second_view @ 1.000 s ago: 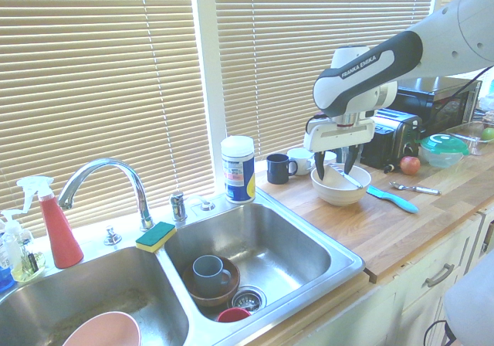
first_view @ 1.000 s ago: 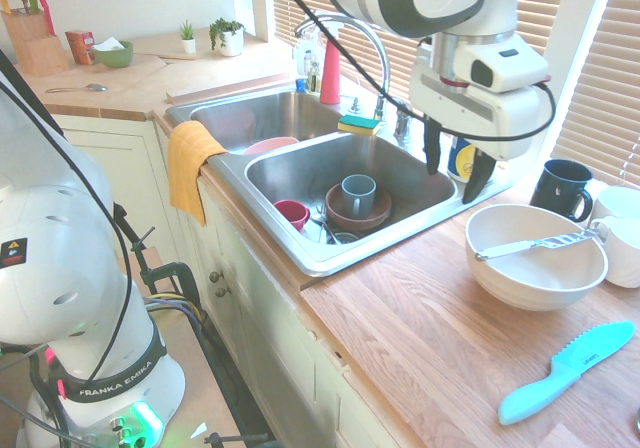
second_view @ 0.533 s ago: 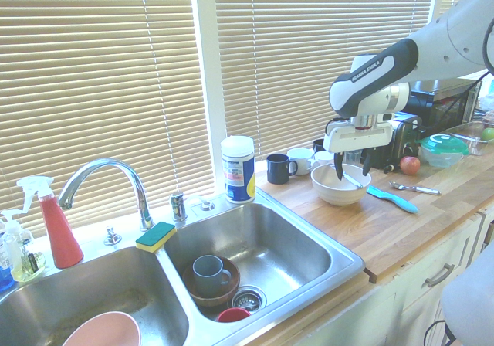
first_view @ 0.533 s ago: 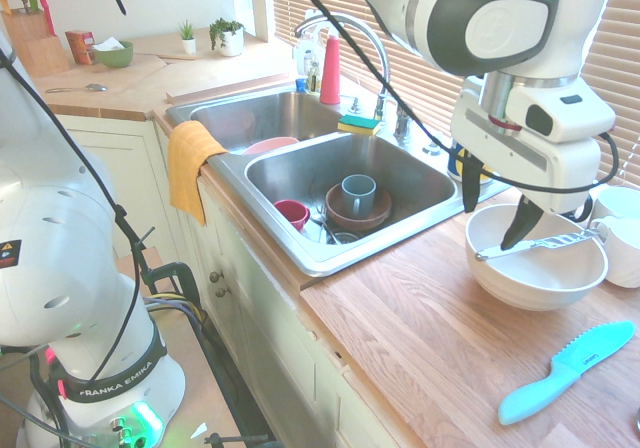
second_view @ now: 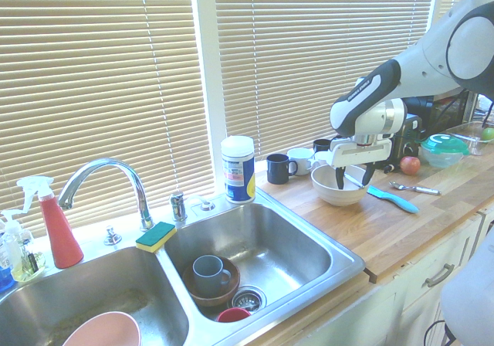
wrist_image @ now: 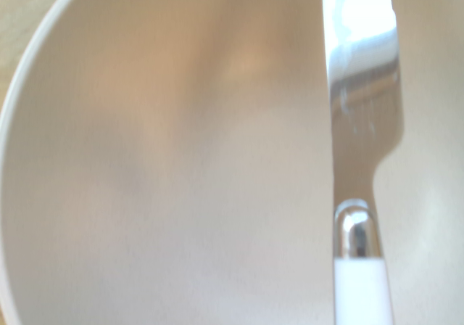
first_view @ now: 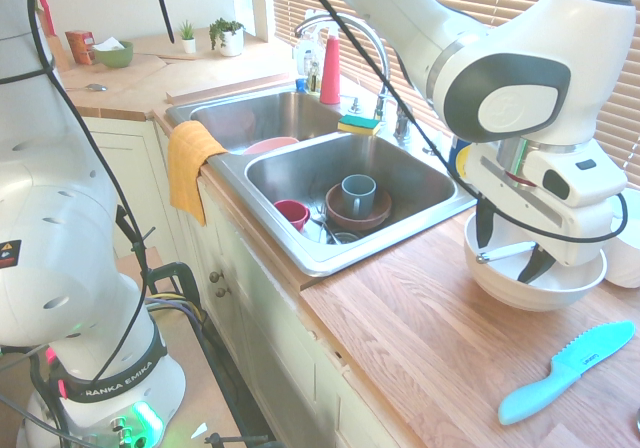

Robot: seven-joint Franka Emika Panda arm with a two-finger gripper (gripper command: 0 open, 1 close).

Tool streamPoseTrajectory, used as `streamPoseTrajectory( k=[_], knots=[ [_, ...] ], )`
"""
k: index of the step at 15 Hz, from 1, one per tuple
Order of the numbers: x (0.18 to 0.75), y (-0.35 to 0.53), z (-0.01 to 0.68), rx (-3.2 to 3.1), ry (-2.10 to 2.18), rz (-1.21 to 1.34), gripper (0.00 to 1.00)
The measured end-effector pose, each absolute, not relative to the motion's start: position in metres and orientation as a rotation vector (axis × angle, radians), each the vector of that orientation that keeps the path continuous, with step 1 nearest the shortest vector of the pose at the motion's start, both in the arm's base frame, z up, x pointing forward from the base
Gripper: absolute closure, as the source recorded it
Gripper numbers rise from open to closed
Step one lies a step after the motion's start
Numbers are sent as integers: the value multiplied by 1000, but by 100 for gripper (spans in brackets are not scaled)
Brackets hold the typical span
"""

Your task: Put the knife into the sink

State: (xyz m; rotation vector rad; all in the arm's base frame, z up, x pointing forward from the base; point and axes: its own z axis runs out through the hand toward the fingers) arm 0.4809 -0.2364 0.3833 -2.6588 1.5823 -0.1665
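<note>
Since a second ago the arm has swung away from the sink's edge and dropped, so the gripper (first_view: 511, 249) now hangs inside the white bowl (first_view: 500, 280), pointing straight down with its jaws spread wide, one finger on each side of the knife (first_view: 505, 253) and holding nothing.

Nearest in the first exterior view, at about five o'clock from the bowl, the turquoise plastic knife (first_view: 565, 371) lies flat on the wooden counter (first_view: 420, 348), well apart from the bowl. The silver knife rests across the bowl, its end on the rim at nine o'clock. Close up in the wrist view, the knife's blade (wrist_image: 360, 114) crosses the bowl's pale inside.

Farther off, at ten o'clock from the bowl, the sink (first_view: 300, 173) holds a grey cup (first_view: 357, 194) in a brown bowl (first_view: 340, 216).
</note>
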Motion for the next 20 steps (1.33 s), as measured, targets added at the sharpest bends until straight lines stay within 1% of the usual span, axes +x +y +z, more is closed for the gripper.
streamPoseTrajectory(
  k=[6,20],
  knots=[
    [491,-238,399,-2653,1572,-208,100],
    [493,-234,399,-2659,1564,-192,100]
  ],
)
